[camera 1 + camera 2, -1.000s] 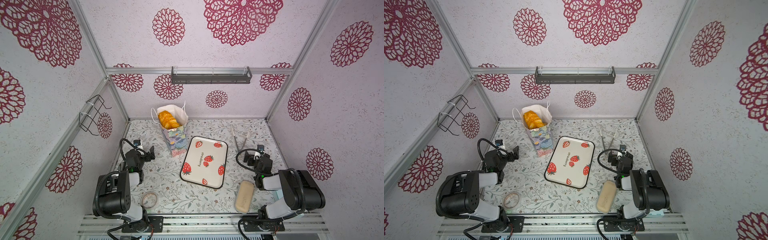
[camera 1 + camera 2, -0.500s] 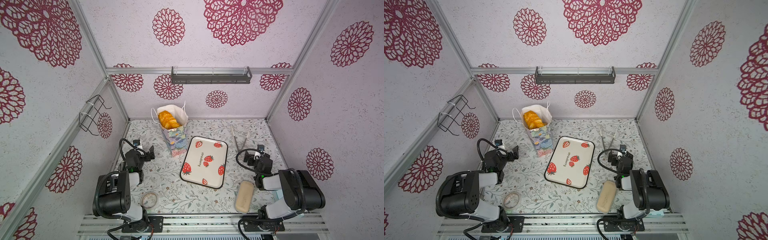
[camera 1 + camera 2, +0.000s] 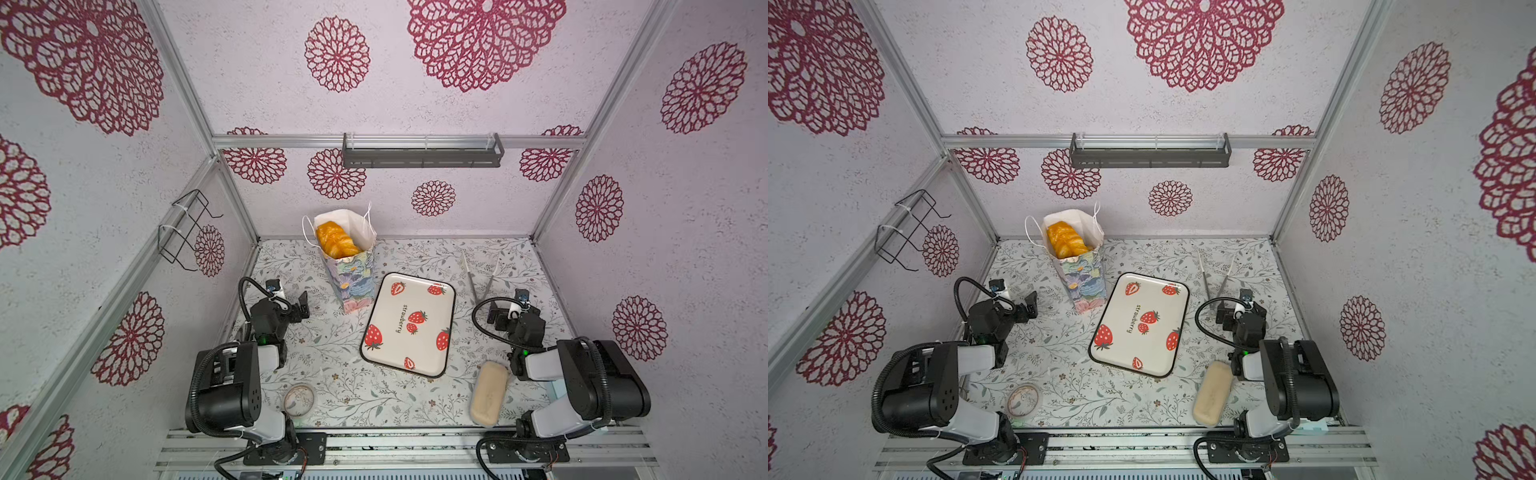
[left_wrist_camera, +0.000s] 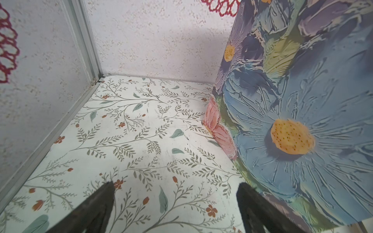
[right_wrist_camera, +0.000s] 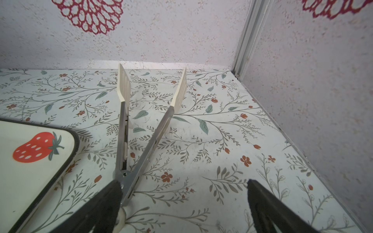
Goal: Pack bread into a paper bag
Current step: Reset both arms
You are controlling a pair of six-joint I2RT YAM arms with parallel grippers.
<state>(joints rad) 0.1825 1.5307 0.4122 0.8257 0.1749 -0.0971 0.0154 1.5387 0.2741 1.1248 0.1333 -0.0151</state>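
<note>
The paper bag stands upright at the back left of the table, painted with flowers. Golden bread fills its open white mouth. My left gripper hovers low over the table just left of the bag's base, open, with only table between its fingers. My right gripper hovers low at the right side, open and holding nothing. One of its fingers lies over the hinge end of the tongs.
A strawberry tray lies in the middle with nothing on it. Tongs lie at the back right. A pale beige block and a small roll of tape sit near the front. A wire rack hangs on the left wall.
</note>
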